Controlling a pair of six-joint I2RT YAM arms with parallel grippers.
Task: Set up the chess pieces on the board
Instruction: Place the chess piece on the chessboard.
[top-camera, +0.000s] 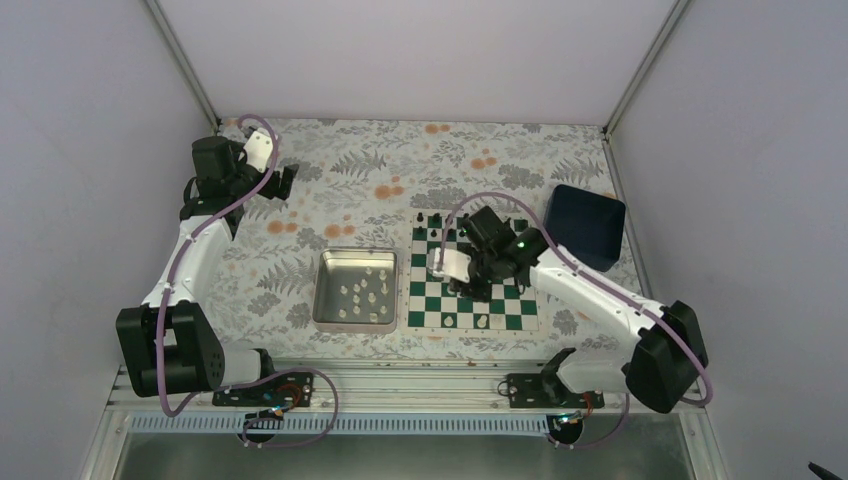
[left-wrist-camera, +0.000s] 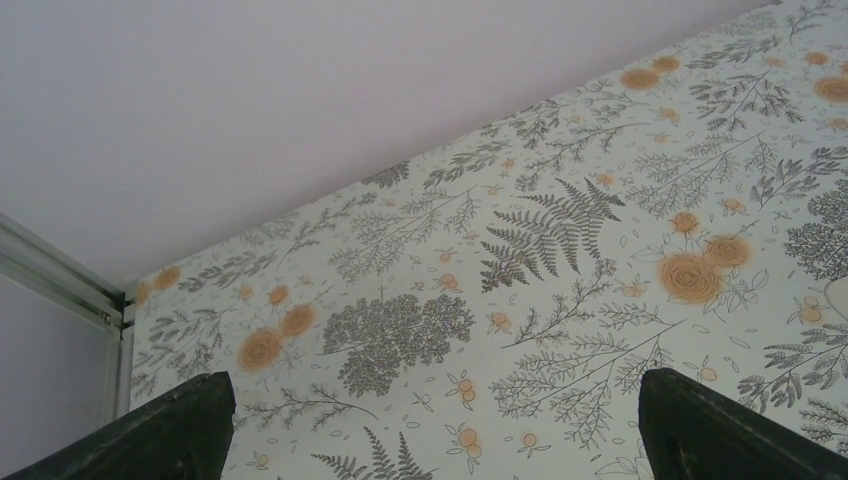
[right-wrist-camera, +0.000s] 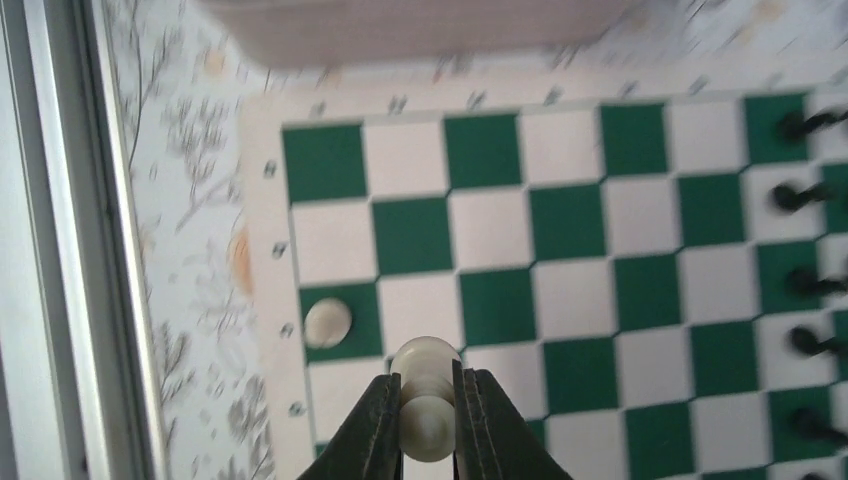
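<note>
Backdrop: flowery tablecloth, plain pale walls all round
Right gripper (right-wrist-camera: 428, 380): pinched on a cream piece (right-wrist-camera: 427, 425), long axis seemingly lined up with the fingers
Straight below: the board (right-wrist-camera: 570, 220), left edge rows, a second cream chessman (right-wrist-camera: 327, 322) stood just beside
Farther out: black pieces (right-wrist-camera: 800, 200) ranked on the opposite edge
Left gripper (left-wrist-camera: 430, 400): spread wide, nothing held, parked well apart, so the right arm is reckoned nearer

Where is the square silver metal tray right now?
In the top view, the square silver metal tray sits just left of the green-and-white chessboard, holding cream-white chess pieces.
</note>
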